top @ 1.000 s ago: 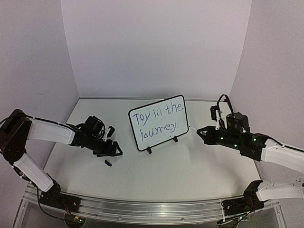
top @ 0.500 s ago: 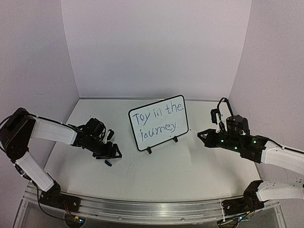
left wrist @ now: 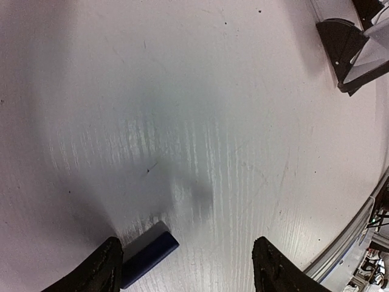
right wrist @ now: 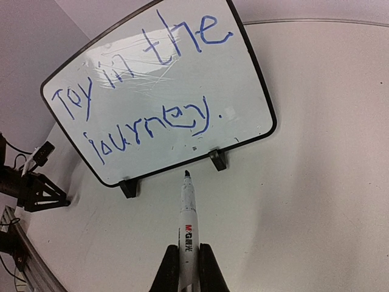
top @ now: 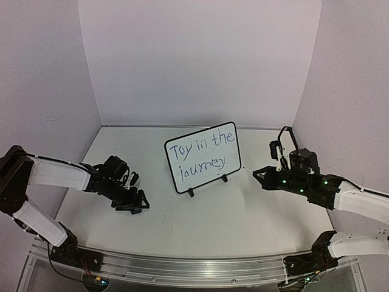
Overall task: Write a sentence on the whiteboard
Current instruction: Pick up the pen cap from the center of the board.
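Note:
The whiteboard (top: pixel 203 157) stands on two black feet mid-table, tilted, also in the right wrist view (right wrist: pixel 164 91). It bears the sentence (top: pixel 200 153) in blue, "Toy in the journey." (right wrist: pixel 146 79). My right gripper (top: pixel 256 173) is shut on a white marker (right wrist: pixel 187 228), uncapped, its tip pointing at the board's lower edge, a little short of it. My left gripper (top: pixel 137 204) is open, low over the table, with the dark blue marker cap (left wrist: pixel 148 257) lying by its left finger (left wrist: pixel 100 272).
White walls enclose the table at the back and sides. A metal rail (top: pixel 182 271) runs along the near edge. A foot of the whiteboard (left wrist: pixel 343 45) shows at the upper right of the left wrist view.
My left gripper has moved toward the near edge and down over the marker cap. My right gripper with the marker has pulled slightly back from the board.

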`<action>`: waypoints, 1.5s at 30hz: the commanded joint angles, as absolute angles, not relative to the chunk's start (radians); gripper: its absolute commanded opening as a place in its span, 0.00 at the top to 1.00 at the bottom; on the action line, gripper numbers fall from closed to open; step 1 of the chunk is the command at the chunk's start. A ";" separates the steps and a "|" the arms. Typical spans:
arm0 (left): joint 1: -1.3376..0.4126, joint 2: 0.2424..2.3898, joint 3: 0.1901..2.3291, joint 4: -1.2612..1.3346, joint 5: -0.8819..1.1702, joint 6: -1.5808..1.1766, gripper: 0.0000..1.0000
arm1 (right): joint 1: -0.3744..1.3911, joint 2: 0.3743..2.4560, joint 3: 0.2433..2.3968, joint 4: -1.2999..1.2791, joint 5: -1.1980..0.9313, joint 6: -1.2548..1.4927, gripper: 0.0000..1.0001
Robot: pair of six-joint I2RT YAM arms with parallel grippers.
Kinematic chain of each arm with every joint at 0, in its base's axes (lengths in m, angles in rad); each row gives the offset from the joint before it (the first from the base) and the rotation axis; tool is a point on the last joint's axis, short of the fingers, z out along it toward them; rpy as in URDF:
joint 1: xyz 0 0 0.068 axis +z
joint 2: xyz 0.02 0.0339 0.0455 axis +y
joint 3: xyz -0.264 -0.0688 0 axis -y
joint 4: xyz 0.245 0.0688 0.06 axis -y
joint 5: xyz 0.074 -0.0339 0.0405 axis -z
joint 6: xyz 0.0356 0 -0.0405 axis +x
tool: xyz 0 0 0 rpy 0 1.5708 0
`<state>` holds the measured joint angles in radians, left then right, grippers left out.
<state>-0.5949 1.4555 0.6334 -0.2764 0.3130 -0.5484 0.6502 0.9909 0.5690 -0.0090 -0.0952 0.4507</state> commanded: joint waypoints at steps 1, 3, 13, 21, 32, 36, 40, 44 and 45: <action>-0.608 1.399 0.597 -0.304 0.352 -0.577 0.28 | 0.648 0.989 0.561 0.013 -0.099 0.454 1.00; -0.613 1.394 0.588 -0.297 0.376 -0.581 0.27 | 0.647 0.992 0.563 0.015 -0.101 0.454 1.00; -0.657 1.382 0.617 -0.400 0.265 -0.571 0.40 | 0.648 0.993 0.560 0.021 -0.105 0.457 1.00; -0.722 1.412 0.672 -0.498 0.126 -0.578 0.54 | 0.649 0.989 0.553 0.023 -0.104 0.460 1.00; -0.759 1.437 0.685 -0.500 0.080 -0.588 0.72 | 0.649 0.977 0.541 0.023 -0.099 0.463 1.00; -0.766 1.444 0.692 -0.499 0.077 -0.582 0.74 | 0.649 0.976 0.541 0.023 -0.098 0.464 1.00; -0.770 1.453 0.696 -0.497 0.076 -0.577 0.78 | 0.649 0.974 0.539 0.023 -0.098 0.465 1.00; -0.773 1.464 0.697 -0.503 0.069 -0.578 0.83 | 0.649 0.973 0.541 0.023 -0.098 0.466 1.00; -0.773 1.463 0.696 -0.504 0.068 -0.580 0.85 | 0.649 0.972 0.540 0.023 -0.099 0.466 1.00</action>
<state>-0.7670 1.4517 0.6643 -0.4904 0.0933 -0.5770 0.6502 0.9905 0.5400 -0.0010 -0.0990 0.4580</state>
